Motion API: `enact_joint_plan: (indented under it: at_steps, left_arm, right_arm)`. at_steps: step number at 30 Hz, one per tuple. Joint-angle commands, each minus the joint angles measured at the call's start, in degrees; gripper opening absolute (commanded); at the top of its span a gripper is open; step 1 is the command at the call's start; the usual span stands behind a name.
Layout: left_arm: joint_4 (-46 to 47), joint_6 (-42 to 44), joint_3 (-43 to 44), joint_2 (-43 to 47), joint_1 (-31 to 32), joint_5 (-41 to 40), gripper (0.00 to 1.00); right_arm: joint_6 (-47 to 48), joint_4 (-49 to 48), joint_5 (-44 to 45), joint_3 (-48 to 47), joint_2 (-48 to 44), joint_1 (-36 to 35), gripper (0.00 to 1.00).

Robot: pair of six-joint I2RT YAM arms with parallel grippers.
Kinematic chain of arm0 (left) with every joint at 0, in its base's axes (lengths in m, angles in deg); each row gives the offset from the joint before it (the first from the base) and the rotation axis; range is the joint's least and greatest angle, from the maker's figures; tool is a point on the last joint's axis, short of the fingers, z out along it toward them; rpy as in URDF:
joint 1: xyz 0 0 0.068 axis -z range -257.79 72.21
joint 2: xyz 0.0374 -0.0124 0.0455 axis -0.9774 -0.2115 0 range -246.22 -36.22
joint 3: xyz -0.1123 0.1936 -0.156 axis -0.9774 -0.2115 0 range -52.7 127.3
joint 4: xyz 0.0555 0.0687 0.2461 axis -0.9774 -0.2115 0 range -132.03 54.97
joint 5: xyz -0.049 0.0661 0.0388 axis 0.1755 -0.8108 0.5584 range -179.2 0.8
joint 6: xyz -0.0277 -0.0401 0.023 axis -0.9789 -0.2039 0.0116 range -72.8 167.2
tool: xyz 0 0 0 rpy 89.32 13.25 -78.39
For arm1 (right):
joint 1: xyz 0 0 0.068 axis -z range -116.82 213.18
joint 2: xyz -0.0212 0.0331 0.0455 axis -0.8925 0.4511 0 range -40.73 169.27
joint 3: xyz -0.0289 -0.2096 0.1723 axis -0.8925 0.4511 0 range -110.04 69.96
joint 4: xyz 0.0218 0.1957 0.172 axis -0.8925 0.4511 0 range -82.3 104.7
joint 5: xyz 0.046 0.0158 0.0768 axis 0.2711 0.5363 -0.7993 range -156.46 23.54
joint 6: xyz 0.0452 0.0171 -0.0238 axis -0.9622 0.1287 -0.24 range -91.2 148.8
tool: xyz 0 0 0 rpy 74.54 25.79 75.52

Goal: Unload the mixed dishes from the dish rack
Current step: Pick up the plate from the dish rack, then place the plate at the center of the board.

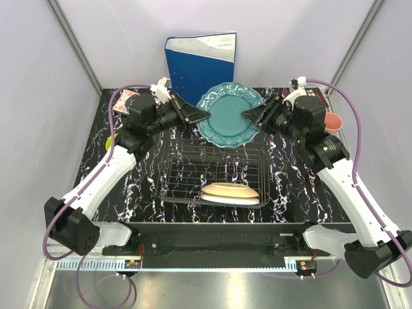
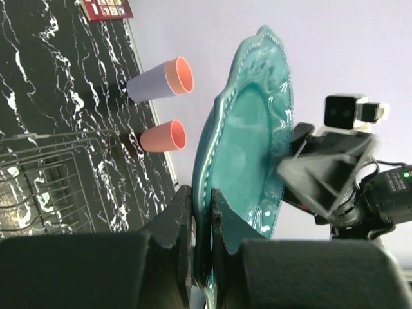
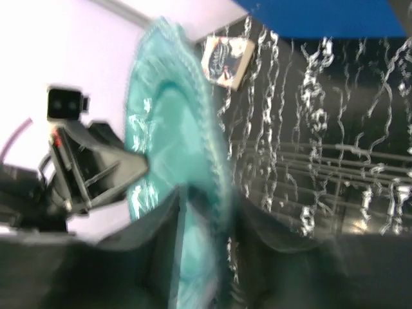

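Observation:
A teal plate [image 1: 228, 116] [image 2: 251, 141] [image 3: 167, 129] hangs on edge above the back of the dish rack [image 1: 193, 174] [image 2: 51, 174] [image 3: 347, 174]. My left gripper [image 1: 205, 114] [image 2: 201, 212] is shut on its left rim. Facing it, my right gripper [image 1: 248, 116] [image 3: 209, 212] straddles the opposite rim, jaws still apart with a gap beside the plate; that view is blurred. In the rack's front right corner a cream plate [image 1: 228, 190] stands on edge beside a white plate [image 1: 238, 201]. A lavender cup [image 2: 158, 80] and a pink cup [image 2: 162, 136] [image 1: 333, 121] stand on the table at the right.
A blue binder [image 1: 199, 64] stands against the back wall behind the plate. Small books lie at the back left [image 1: 127, 102] [image 3: 225, 59] and back right [image 2: 106, 8]. A yellow-green bowl's edge [image 1: 109, 143] peeks out beside the left arm. Side walls close in the table.

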Motion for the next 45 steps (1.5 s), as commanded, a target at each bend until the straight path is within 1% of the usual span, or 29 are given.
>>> enact_joint_plan:
  at_steps: [1,2,4,7,8,9,10,11,12,13,14,16,17,18,19,22,23,24,27,28,29,32,37,43,45]
  left_arm:
    - [10.25,-1.85,2.04,2.78,0.17,2.37,0.00]
    - [10.33,-1.93,1.96,2.87,0.08,2.19,0.00]
    - [10.60,-1.67,1.78,2.61,0.08,1.93,0.00]
    - [11.12,-1.32,1.69,2.34,-0.18,1.57,0.00]
    - [11.39,-1.06,1.78,2.17,-0.62,1.75,0.14]
    - [10.43,-0.71,1.95,2.08,-0.97,1.84,0.36]
    - [8.68,0.08,2.22,2.16,-1.58,1.14,0.61]
    - [6.23,2.87,2.74,2.43,-3.59,0.35,0.99]
    - [1.77,4.29,2.57,3.13,-5.00,-1.48,0.99]
    - [0.68,5.18,2.14,4.61,-6.58,-2.20,0.99]
    - [-1.86,6.32,1.09,5.41,-9.73,-2.47,0.99]
    - [-6.26,8.16,0.20,6.91,-11.34,-4.57,0.99]
    - [-8.19,10.52,0.29,8.39,-11.34,-6.15,0.99]
    - [-10.73,10.89,0.02,8.93,-11.17,-8.34,0.99]
    - [-11.45,10.81,-0.50,9.54,-11.17,-9.14,0.99]
    - [-15.06,12.30,-1.30,11.74,-10.91,-12.13,0.99]
    - [-16.63,13.61,-1.30,12.96,-10.64,-12.92,0.99]
    - [-17.34,14.23,-1.30,13.41,-10.29,-14.41,0.99]
    - [-18.32,15.82,-2.26,15.52,-8.18,-16.18,0.99]
    - [-18.06,15.82,-3.48,15.87,-7.40,-16.01,0.99]
    - [-17.62,15.73,-4.10,16.14,-7.04,-15.48,0.99]
    - [-16.83,15.21,-7.09,17.81,-6.69,-15.56,0.99]
    - [-16.82,14.15,-10.43,18.87,-5.55,-15.13,0.99]
    - [-17.26,15.11,-10.96,18.34,-4.84,-15.30,0.99]
    - [-17.87,15.55,-10.79,18.08,-4.75,-15.56,0.99]
  right_arm:
    - [-2.47,-6.60,-5.26,1.08,0.53,0.23,0.28]
    - [-2.47,-6.69,-5.35,1.26,0.53,0.23,0.11]
    - [-2.65,-6.69,-5.18,1.70,0.27,0.31,0.00]
    - [-1.78,-6.52,-4.92,1.70,-0.09,0.58,0.00]
    - [-1.42,-6.34,-4.91,1.44,-0.09,0.75,0.00]
    - [-1.25,-6.17,-4.22,0.91,-0.26,1.19,0.00]
    - [-0.90,-5.91,-3.78,0.47,-0.35,1.63,0.00]
    - [-0.63,-5.47,-3.42,-0.06,-0.44,2.24,0.00]
    - [-0.02,-5.03,-2.12,-1.45,-0.53,2.86,0.00]
    - [1.03,-4.50,-1.06,-2.34,-0.35,3.82,0.00]
    - [1.56,-3.45,0.61,-3.48,-0.18,4.35,0.00]
    - [1.57,-2.22,2.37,-6.47,1.31,6.45,0.00]
    - [1.13,-1.43,3.86,-7.87,2.19,7.34,0.00]
    - [-0.35,-0.90,4.74,-8.67,4.02,8.65,0.00]
    - [-1.41,-0.37,5.28,-9.37,5.26,11.45,0.00]
    - [-5.45,1.57,5.46,-12.53,11.50,16.03,0.00]
    - [-6.33,1.83,5.02,-14.11,15.08,19.09,0.00]
    - [-8.08,1.83,4.76,-14.82,16.77,20.43,0.00]
    - [-9.24,1.92,4.14,-19.12,23.98,24.56,0.00]
    - [-9.16,1.83,3.88,-20.44,25.82,25.09,0.00]
    - [-8.81,2.18,3.18,-23.32,29.58,25.45,0.00]
    - [-6.09,2.62,3.52,-27.38,35.57,25.45,0.00]
    - [-4.50,1.66,3.70,-30.72,42.44,25.45,0.00]
    - [-2.30,0.86,1.68,-36.44,51.92,25.45,0.00]
    - [-2.47,-0.18,0.89,-36.97,53.52,25.54,0.00]
